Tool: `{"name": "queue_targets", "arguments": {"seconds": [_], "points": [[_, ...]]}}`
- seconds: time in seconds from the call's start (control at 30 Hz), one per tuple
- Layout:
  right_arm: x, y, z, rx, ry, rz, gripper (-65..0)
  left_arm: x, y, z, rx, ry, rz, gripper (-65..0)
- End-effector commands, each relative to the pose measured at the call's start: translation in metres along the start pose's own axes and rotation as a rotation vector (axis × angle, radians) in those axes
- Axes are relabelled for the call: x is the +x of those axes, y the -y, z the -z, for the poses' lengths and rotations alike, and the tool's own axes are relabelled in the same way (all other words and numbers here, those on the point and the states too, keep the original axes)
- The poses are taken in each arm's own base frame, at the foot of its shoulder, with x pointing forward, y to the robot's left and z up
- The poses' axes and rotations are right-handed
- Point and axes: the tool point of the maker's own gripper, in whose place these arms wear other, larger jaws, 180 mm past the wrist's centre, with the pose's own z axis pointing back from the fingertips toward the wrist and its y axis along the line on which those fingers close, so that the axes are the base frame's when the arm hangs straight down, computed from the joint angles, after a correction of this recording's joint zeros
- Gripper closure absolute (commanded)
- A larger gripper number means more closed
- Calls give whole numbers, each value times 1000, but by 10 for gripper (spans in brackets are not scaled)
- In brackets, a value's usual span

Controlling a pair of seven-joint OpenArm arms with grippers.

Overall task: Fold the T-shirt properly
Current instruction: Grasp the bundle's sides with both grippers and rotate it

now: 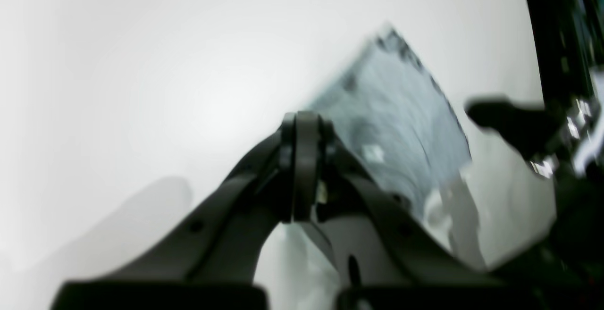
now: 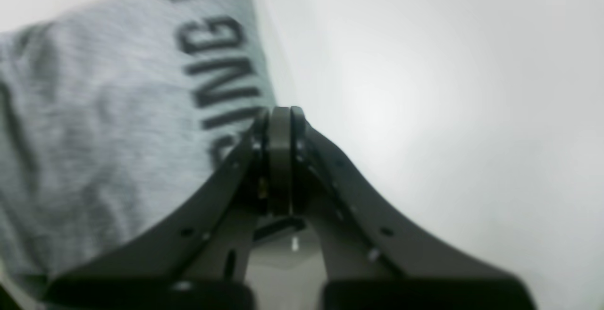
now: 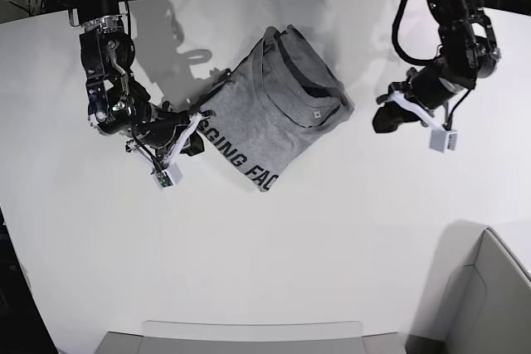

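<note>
Grey shirt (image 3: 278,105) lay folded at twelve o'clock on the table (image 3: 332,246), and I had both grippers pinched empty, left (image 3: 383,119) at three, right (image 3: 196,130) at nine, probably because folding looked finished.

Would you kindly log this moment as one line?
heather-grey cotton T-shirt: folded, lettering showing | left pincer: shut, clear of shirt | right pincer: shut beside shirt edge
</note>
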Motion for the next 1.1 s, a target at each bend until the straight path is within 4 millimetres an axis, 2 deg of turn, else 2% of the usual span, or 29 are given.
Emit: {"name": "queue_targets", "arguments": {"seconds": [0.0, 0.2, 0.3, 0.37, 0.53, 0.73, 0.9, 0.97, 1.07], "points": [[13, 1, -3, 7, 45, -4, 0, 5, 14, 3, -41, 10, 35, 0], [-8, -1, 1, 12, 2, 18, 0, -20, 58, 29, -161, -48, 96, 0], [-17, -2, 1, 14, -15, 25, 0, -39, 68, 42, -148, -109, 167, 0], [-23, -4, 1, 18, -25, 29, 0, -50, 62, 51, -99, -142, 230, 0], [-36, -7, 1, 23, -49, 40, 0, -47, 30, 76, 47, -129, 336, 0], [-53, -15, -1, 36, -74, 48, 0, -27, 0, 101, 108, -101, 318, 0], [-61, -43, -11, 87, -98, -32, 0, 2, -12, 115, 129, -48, 299, 0], [-49, -55, -19, 109, -63, -72, 0, 22, -13, 109, 140, 3, 297, 0], [-20, -65, -37, 112, 34, -124, 0, 52, 3, 94, 126, 97, 333, 0]]}}
